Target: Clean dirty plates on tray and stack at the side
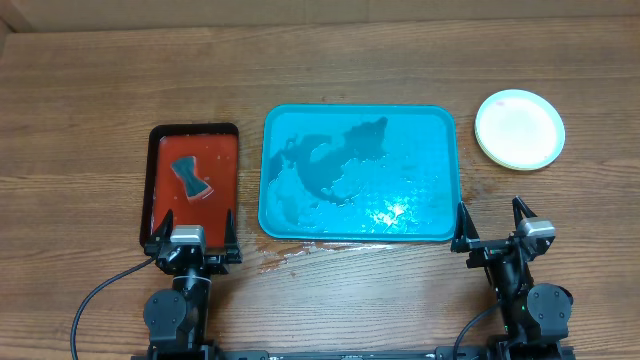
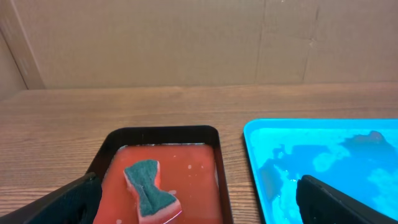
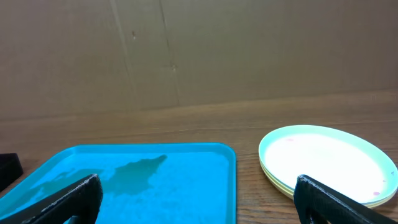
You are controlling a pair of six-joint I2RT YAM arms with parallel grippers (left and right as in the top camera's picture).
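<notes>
The plates lie stacked on the table to the right of the tray; the top one is pale-rimmed with a white centre. In the right wrist view the plates show yellow-green rims underneath. The turquoise tray is wet, with water pooled in it, and holds no plate. My left gripper rests open at the near end of the red tray, nothing between its fingers. My right gripper stands open by the turquoise tray's near right corner, also with nothing in it. The wrist views show the left gripper and right gripper wide apart.
A black-rimmed red tray left of the turquoise one holds a green-and-pink sponge in reddish water. Spilled water wets the table at the turquoise tray's near left corner. A cardboard wall backs the table.
</notes>
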